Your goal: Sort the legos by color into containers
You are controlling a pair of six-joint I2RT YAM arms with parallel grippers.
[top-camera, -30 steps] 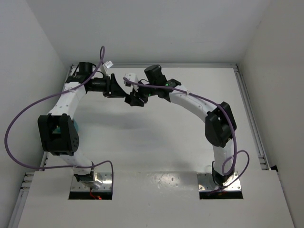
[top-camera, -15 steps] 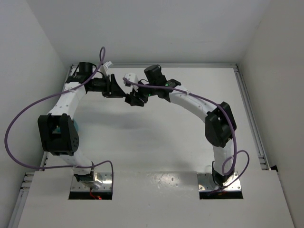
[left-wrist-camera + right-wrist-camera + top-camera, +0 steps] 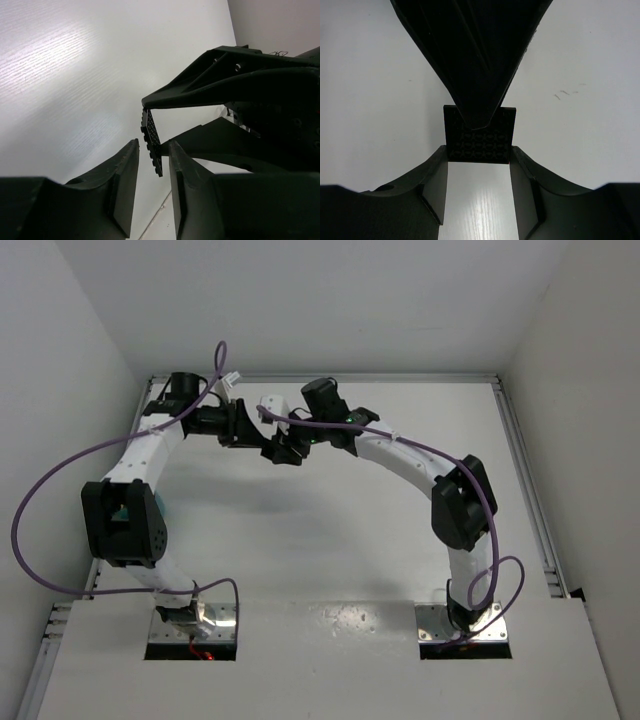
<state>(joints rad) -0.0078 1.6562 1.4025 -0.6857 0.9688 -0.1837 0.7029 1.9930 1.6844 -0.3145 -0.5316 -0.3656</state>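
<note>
black lego plate (image 3: 480, 145): square, thin, studded. right gripper (image 3: 479, 152) clamped on its side edges, plate at 12 o'clock. left gripper (image 3: 153, 145) straddles it, jaws slightly apart.

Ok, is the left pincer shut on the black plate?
Open: the left pincer straddles the black plate, gaps visible both sides. The right pincer grips it.

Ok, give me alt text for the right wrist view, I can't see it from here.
A black studded plate is clamped by its side edges between the fingertips of the right gripper, against the white table. The left gripper reaches in from the top of the view, its dark tip overlapping the plate's upper middle.
</note>
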